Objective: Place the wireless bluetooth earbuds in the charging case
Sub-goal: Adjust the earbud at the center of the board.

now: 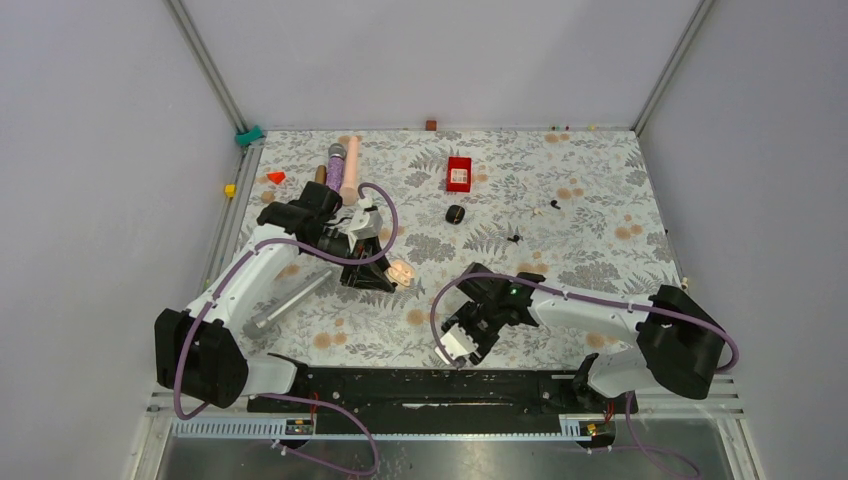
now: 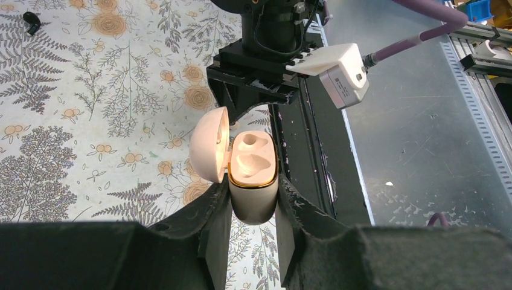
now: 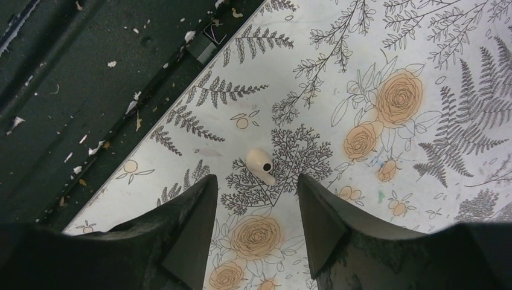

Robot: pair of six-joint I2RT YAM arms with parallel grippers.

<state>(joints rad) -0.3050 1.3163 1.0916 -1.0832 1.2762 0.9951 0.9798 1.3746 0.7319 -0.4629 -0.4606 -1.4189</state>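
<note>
Firmly clamped between the fingers of the left gripper (image 2: 253, 208), the whitish charging case (image 2: 253, 181) sits upright with its gold-rimmed mouth facing the left wrist camera. Its lid (image 2: 210, 144) is swung open to the left, and two moulded wells show inside. From overhead, arm and case hang above the left-centre of the floral table cover (image 1: 600, 180). The right gripper (image 3: 256, 199) is low over the near edge of the table, beside the dark rail (image 3: 72, 90) that carries the arm bases. Its jaws stand apart and grip nothing. One whitish earbud (image 3: 261, 165) lies on the print just ahead of the gap between the two fingertips and touches neither of them; a small dark dot marks its rounded end. Farther back on the cover, the overhead view shows a black case (image 1: 455, 213) near the middle. One black earbud (image 1: 515, 238) lies to its right, and a second black earbud (image 1: 553, 204) lies beyond that, all well apart from both arms. A red box (image 1: 459, 173) lies behind the black case, and a purple cylinder (image 1: 336, 165) and a pink cylinder (image 1: 351, 168) lie side by side near the far left corner.
</note>
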